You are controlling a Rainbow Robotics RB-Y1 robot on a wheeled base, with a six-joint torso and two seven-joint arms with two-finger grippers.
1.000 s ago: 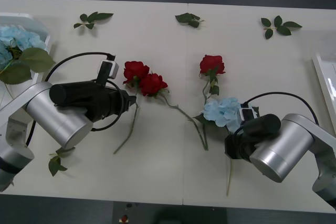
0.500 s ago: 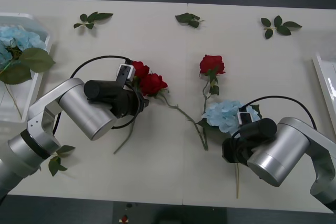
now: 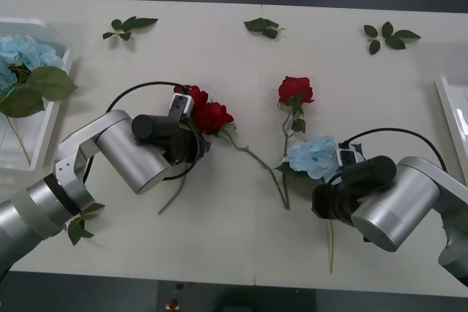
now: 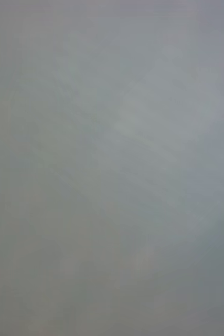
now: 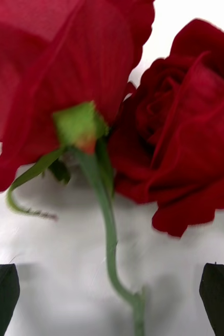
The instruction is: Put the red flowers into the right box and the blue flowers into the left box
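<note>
Left gripper [image 5: 112,302] at two touching roses [image 3: 205,113], fingers [image 5: 1,296] open either side of a thin green stem.
Velvety deep-red blooms lie mid-counter [image 3: 241,253]; a third rose [image 3: 295,90] lies to the right, its stem running to a pale blue, many-petalled cluster [image 3: 313,156]. The right gripper [image 3: 327,201] sits just near of that; whether its fingers are open I cannot tell. More blue flowers [image 3: 22,52] fill the white left box [image 3: 51,122]; the right box [image 3: 450,115] is at the right edge.

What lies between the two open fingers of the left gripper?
In the left wrist view, the green stem of a red rose runs between the left gripper's open jaws, over bare white table.
</note>
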